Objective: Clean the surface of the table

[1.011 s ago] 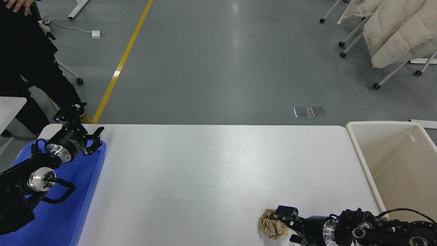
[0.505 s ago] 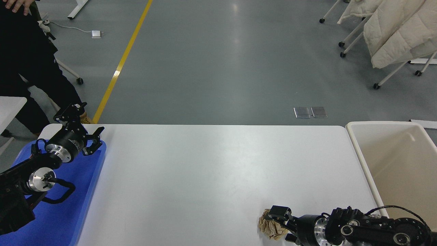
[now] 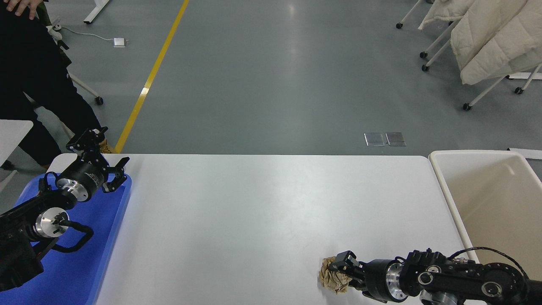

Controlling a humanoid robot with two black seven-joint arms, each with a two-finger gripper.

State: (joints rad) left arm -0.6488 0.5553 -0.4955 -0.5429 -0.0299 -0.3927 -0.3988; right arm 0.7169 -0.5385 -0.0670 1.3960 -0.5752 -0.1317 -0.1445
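Note:
The white table surface fills the middle of the head view. A crumpled brown paper ball lies on it near the front edge, right of centre. My right gripper comes in low from the right and is shut on the ball's right side, which its fingers partly cover. My left gripper is parked at the far left over the back end of the blue tray, with its fingers spread open and nothing between them.
A cream bin stands against the table's right edge. A person in dark clothes stands beyond the far left corner. Rolling racks with pale quilted coats are on the floor at the back right.
My right arm has slid left and slightly higher in the picture, and its fingers have closed on the paper ball, which now looks more squeezed. The left arm has not moved.

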